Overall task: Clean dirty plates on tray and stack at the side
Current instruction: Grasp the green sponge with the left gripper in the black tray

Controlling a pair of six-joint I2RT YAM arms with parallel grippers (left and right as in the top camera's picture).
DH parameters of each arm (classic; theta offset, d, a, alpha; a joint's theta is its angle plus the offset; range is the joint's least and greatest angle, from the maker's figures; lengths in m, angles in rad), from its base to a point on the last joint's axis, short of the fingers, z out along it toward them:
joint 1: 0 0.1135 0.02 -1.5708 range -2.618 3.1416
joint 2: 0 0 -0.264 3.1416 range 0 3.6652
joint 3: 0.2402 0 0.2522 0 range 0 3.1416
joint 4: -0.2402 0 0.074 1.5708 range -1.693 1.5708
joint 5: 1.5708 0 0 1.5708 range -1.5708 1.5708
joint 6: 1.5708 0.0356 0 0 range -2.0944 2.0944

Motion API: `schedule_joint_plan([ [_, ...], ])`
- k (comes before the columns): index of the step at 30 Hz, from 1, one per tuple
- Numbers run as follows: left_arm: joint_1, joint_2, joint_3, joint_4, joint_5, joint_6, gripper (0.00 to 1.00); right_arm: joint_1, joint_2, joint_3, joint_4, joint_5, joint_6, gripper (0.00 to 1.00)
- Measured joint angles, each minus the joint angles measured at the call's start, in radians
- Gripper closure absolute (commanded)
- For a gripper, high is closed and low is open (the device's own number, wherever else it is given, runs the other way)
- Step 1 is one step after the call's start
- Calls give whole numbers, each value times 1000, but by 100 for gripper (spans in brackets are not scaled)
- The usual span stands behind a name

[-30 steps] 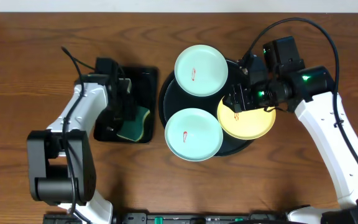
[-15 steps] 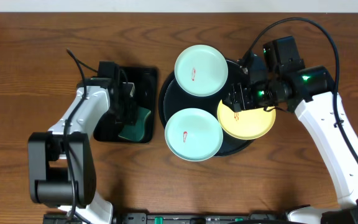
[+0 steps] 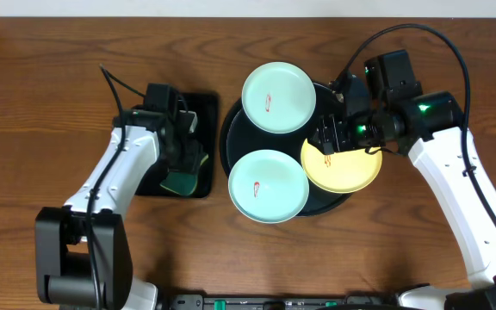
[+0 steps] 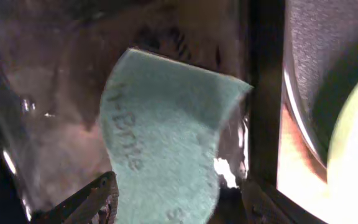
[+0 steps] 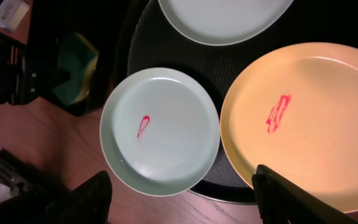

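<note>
The round black tray (image 3: 229, 129) holds three plates: a mint one (image 3: 278, 96) at the back, a mint one (image 3: 268, 185) at the front and a yellow one (image 3: 344, 168) on the right. Each has a red smear. My right gripper (image 3: 334, 138) hovers open and empty over the yellow plate (image 5: 309, 124). My left gripper (image 4: 179, 199) hovers open above a green sponge in the rectangular black tray (image 3: 203, 108). The sponge lies below the fingers, with a dark gap beside the right one.
The rectangular tray sits just left of the round tray, their edges nearly touching. Bare wooden table (image 3: 41, 86) lies to the far left, along the front and to the right of the round tray. The right arm's cable (image 3: 420, 34) arcs above the back right.
The left arm has shifted a little to the right over the rectangular tray. The sponge still lies with its yellow edge showing. The right arm and plates have not moved.
</note>
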Motion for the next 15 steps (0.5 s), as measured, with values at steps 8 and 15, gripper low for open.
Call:
schedule_joint_plan([
  [8,-3,0,-45,56,-71,-3,19,0,0,0,0,0,0,27],
  [15,-32,0,-63,56,-80,0,19,0,0,0,0,0,0,27],
])
